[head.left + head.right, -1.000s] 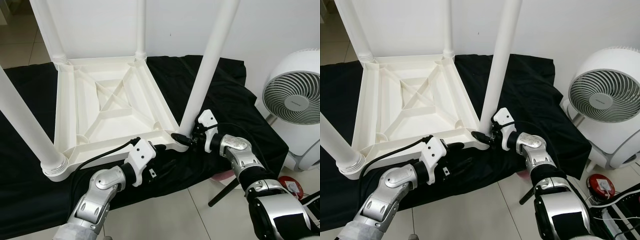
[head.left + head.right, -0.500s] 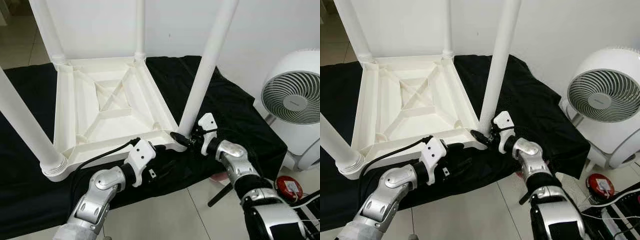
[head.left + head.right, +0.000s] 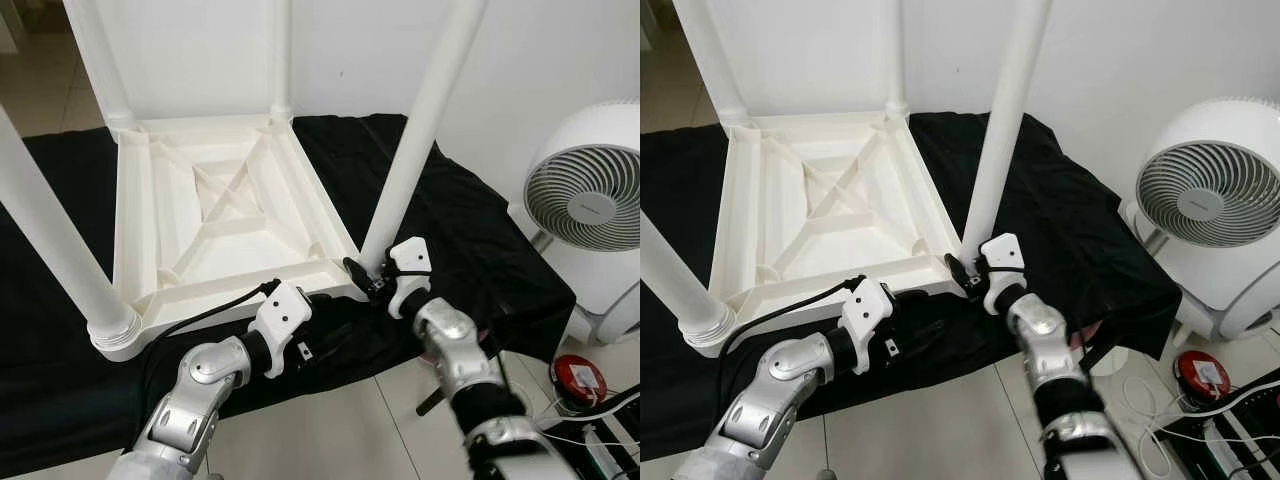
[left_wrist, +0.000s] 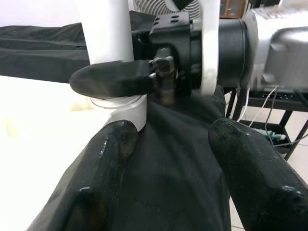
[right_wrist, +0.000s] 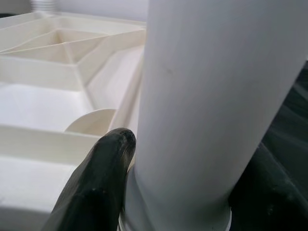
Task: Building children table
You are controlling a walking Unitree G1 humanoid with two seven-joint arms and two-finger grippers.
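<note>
The right claw (image 3: 368, 284) is closed around the base of the near right leg (image 3: 420, 130), one black finger (image 5: 98, 185) pressed against the white tube just above its collar; the second finger is hidden behind the tube. The left claw (image 3: 318, 335) is held spread and unladen just beside the same corner, low over the black cloth (image 3: 470, 230), its two fingers (image 4: 103, 168) apart with nothing between them.

The leg is seated upright in the corner socket of the upturned children table (image 3: 225, 215), which lies top-down on the cloth-covered surface with its ribbed underside showing. Three more legs are seen standing at the other corners.

The table is judged to be moulded plastic: light, stiff and hollow, with a smooth, rather slippery skin. A firm grip low on the tube, close to the collar, is judged best, since leverage on the socket is least there and the tube is less likely to slide through the fingers. The rim beside the corner offers a flat edge for bracing by the left claw. A white fan (image 3: 590, 200) stands near, on the robot's right.
</note>
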